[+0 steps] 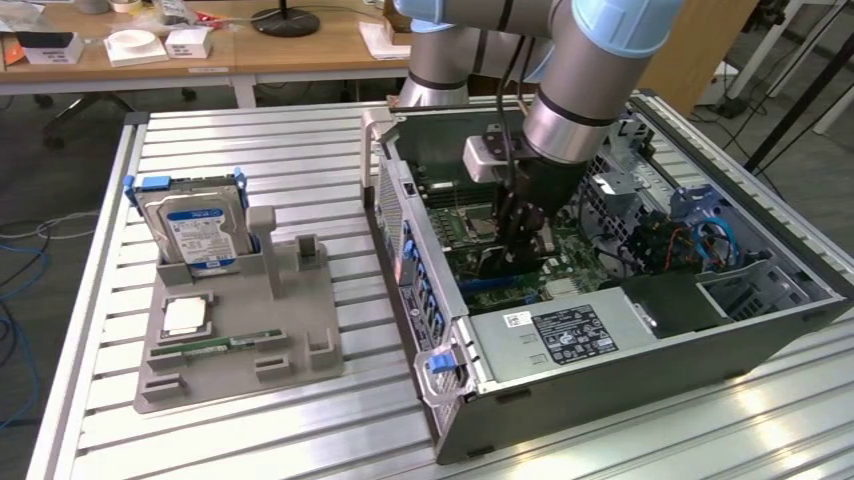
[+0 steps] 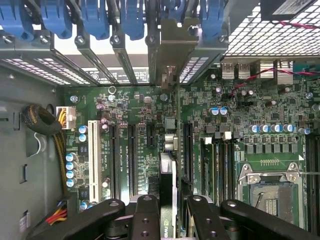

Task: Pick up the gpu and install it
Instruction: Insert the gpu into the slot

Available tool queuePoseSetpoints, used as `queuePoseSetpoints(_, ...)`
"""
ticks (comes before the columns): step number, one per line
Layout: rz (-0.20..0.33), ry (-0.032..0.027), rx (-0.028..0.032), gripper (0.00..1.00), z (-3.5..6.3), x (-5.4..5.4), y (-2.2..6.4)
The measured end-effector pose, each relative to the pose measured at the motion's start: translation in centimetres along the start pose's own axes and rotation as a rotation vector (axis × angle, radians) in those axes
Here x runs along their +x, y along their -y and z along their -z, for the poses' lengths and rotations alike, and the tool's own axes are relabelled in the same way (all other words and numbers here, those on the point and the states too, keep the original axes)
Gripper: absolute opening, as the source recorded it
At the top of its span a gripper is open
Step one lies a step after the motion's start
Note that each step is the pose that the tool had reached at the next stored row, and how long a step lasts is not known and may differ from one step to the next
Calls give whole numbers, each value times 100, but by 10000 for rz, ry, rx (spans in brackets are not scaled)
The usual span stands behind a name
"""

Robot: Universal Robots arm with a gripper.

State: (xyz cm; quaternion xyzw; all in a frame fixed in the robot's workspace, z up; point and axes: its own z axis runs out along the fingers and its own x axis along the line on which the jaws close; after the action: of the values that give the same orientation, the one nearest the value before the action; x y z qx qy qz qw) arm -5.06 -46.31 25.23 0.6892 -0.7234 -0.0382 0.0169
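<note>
The gpu (image 2: 167, 172) is a slim dark card seen edge-on in the wrist view, running over the green motherboard (image 2: 125, 115) between two long expansion slots. Its silver bracket (image 2: 170, 50) reaches the case's rear slot openings under the blue clips. My gripper (image 2: 170, 202) is shut on the gpu, with a black finger (image 2: 145, 215) on each side of it. In the exterior view the gripper (image 1: 518, 245) is down inside the open computer case (image 1: 441, 300), and the gpu (image 1: 501, 265) is a dark shape under it, over the board. I cannot tell whether the card sits in a slot.
On the slatted table, at the exterior view's left, a grey tray (image 1: 300, 340) holds a hard drive (image 1: 200, 230), a processor (image 1: 184, 317) and a green memory stick (image 1: 220, 346). Inside the case are the power supply (image 1: 561, 335), the processor socket (image 2: 272, 195), memory slots (image 2: 220, 165) and cable bundles (image 2: 47, 125).
</note>
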Motion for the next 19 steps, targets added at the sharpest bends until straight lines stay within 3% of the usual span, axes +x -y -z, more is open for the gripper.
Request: queuePoseSetpoints(19,4,-2,-1,26,-16,2,-19)
